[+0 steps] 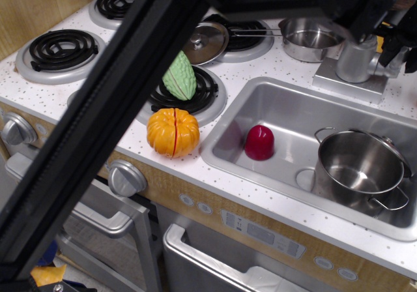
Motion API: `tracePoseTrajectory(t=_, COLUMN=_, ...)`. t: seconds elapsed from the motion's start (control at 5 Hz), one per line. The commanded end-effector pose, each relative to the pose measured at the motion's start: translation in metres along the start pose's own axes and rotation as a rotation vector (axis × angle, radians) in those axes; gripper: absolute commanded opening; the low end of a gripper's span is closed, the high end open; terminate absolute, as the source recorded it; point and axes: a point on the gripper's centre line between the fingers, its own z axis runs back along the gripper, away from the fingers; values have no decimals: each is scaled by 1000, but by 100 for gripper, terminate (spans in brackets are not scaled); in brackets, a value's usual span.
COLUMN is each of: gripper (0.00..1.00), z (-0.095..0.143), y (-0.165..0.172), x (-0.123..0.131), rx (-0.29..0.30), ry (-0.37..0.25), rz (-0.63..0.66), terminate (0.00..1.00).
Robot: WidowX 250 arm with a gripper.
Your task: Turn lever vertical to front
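The thick silver faucet column [356, 58] stands on its square base [345, 83] behind the sink. The lever [386, 70] is a short silver stub projecting to the right from the column, partly hidden by my gripper. My gripper [404, 52] is at the top right edge, just right of the column and over the lever. Two dark fingers [395, 44] show with a gap between them, so it looks open. I cannot tell whether they touch the lever.
My black arm [111, 116] crosses the view from bottom left to top right. A steel pot [359, 168] and a red object [259, 142] sit in the sink [273, 106]. An orange pumpkin [172, 132], a green vegetable [179, 77], a lid [205, 43] and a small saucepan [309, 38] are on the stove.
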Motion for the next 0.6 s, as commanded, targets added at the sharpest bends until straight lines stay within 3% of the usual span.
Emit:
tracePoseTrajectory(t=0.0, gripper=0, z=19, y=3, x=-2, rx=-40, ry=-17, rz=20, terminate=0)
tracePoseTrajectory(t=0.2, gripper=0, z=11, y=-1, x=-7, rx=-48, ry=3, rz=-161, terminate=0)
tracePoseTrajectory(t=0.4, gripper=0, z=2, y=-27, x=-8, rx=-104, ry=20, rz=-155, terminate=100)
